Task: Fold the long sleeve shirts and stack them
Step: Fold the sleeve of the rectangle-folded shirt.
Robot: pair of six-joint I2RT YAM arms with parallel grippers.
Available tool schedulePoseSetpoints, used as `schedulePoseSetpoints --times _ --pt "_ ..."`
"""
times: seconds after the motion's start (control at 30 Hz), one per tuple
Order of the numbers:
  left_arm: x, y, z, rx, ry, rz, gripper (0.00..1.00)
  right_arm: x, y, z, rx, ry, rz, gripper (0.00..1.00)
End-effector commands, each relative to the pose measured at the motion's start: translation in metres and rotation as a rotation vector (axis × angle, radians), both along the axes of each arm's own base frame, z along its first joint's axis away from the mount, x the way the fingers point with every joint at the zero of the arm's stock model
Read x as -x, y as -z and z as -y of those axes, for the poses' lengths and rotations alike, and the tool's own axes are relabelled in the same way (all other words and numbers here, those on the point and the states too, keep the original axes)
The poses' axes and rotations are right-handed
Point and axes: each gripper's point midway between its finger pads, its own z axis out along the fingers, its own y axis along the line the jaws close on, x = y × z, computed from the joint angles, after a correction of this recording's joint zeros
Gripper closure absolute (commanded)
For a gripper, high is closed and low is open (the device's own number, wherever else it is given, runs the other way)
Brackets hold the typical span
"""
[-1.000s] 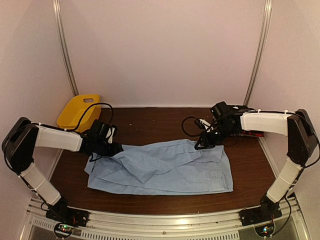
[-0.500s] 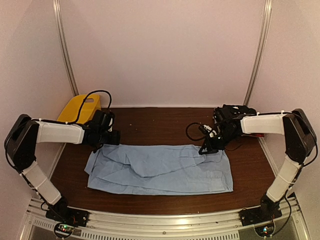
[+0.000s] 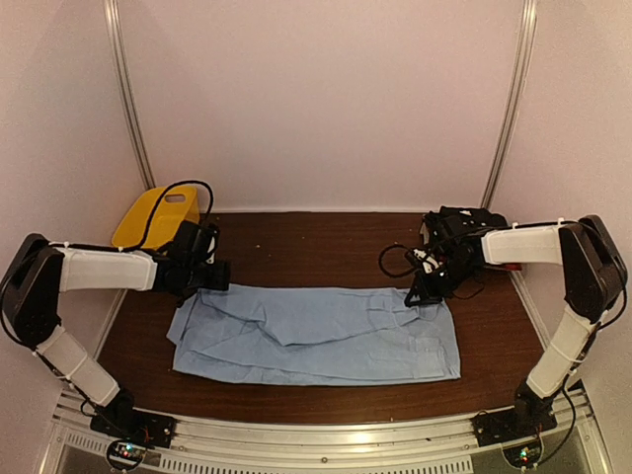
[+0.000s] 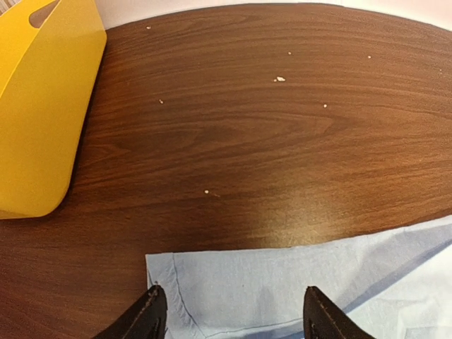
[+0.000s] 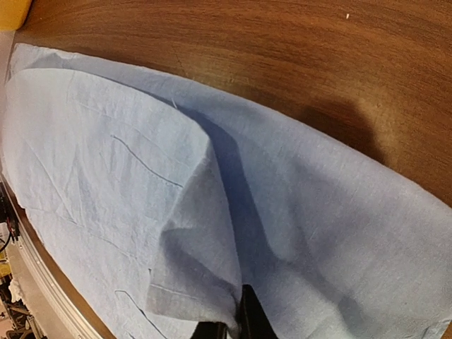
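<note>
**Shirt flat on counter, one gripper at each far corner**

Noted the left arm base (image 3: 133, 427) and right arm base (image 3: 509, 425) bolted at the near edge of the counter (image 3: 316, 247).

Found the light blue shirt (image 3: 316, 336) just beyond them. Spread as a long band across the middle of the dark wood, lengthwise left to right. Mostly flat, with shallow creases and one fold ridge left of centre.

Located the left gripper (image 3: 219, 279) at the shirt's far left corner. Read its jaws as wide apart in the left wrist view (image 4: 229, 311), one dark fingertip to either side of the hemmed corner of cloth (image 4: 282, 282). Nothing pinched between them. Cannot tell whether the tips touch the fabric.

Located the right gripper (image 3: 423, 294) at the shirt's far right corner. Read its jaws as all but closed in the right wrist view (image 5: 233, 325), tips together and nipping a raised fold of the shirt (image 5: 106, 176). Tented cloth running up to the tips and throwing a shadow on the layer beneath.

Saw bare wood past the shirt's far hem, dotted with a few pale specks (image 4: 280, 79).

Recorded the yellow basket (image 3: 148, 222) at the far left corner of the counter, apart from the shirt and near the left wrist. Pale walls (image 3: 316, 99) behind.
</note>
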Motion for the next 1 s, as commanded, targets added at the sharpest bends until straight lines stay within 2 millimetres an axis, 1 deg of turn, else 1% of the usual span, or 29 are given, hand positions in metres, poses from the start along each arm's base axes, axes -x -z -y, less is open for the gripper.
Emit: schedulePoseSetpoints --times 0.0,0.2,0.33,0.37,0.47,0.67,0.8,0.97 --pt "-0.001 -0.019 0.004 0.053 0.024 0.063 0.33 -0.014 -0.012 0.01 0.024 0.022 0.055 0.91" --pt "0.003 -0.02 0.008 0.08 0.042 0.056 0.33 -0.018 -0.006 0.01 0.023 0.027 0.044 0.91" --pt "0.007 -0.021 0.011 0.104 0.065 0.065 0.33 -0.02 -0.001 0.014 0.046 0.039 0.038 0.91" --pt "0.007 -0.024 0.016 0.127 0.083 0.08 0.33 -0.02 -0.001 0.015 0.048 0.042 0.039 0.91" --pt "0.014 -0.027 0.027 0.183 0.148 0.09 0.33 -0.024 -0.003 0.018 0.051 0.052 0.046 0.91" --pt "0.036 -0.035 0.061 0.33 0.336 0.114 0.34 -0.031 -0.005 0.022 0.069 0.062 0.054 0.89" --pt "0.047 -0.033 0.084 0.358 0.443 0.099 0.34 -0.036 -0.003 0.026 0.096 0.068 0.055 0.88" --pt "0.062 -0.019 0.108 0.358 0.543 0.055 0.34 -0.047 -0.006 0.035 0.143 0.092 0.077 0.86"
